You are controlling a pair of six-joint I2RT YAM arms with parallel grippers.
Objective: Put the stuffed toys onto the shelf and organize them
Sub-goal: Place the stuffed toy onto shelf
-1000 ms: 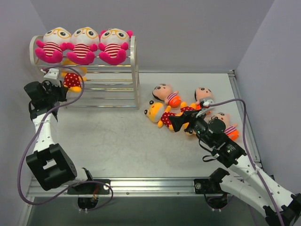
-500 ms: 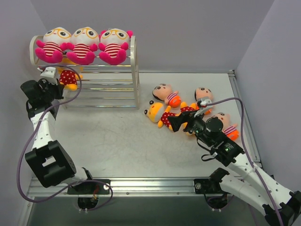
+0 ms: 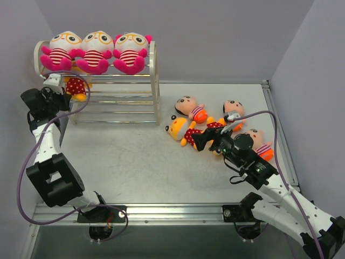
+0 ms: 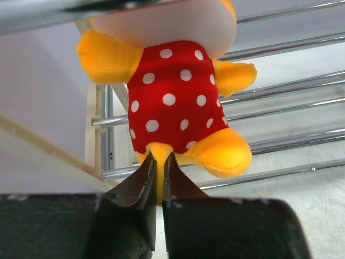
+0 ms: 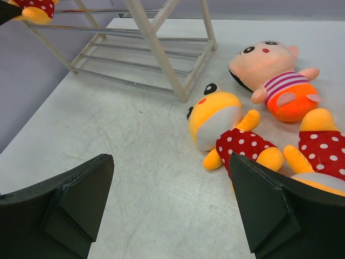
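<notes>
white-and-black arms (image 3: 47,148), purple cables (image 3: 19,189)

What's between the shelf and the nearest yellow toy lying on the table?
Nothing, just bare table between the shelf and that yellow toy, seen clearest in the right wrist view.

We see three pink toys (image 3: 97,51) seated side by side on the top tier of the white shelf (image 3: 154,81). Our left gripper (image 3: 62,84) meets a yellow toy (image 3: 77,86) in a red dotted dress at the shelf's left end, just under that tier. Our right gripper (image 3: 200,141) hovers over the table (image 3: 124,156), beside two more yellow toys (image 3: 177,129) and three black-haired toys (image 3: 190,107).
</notes>
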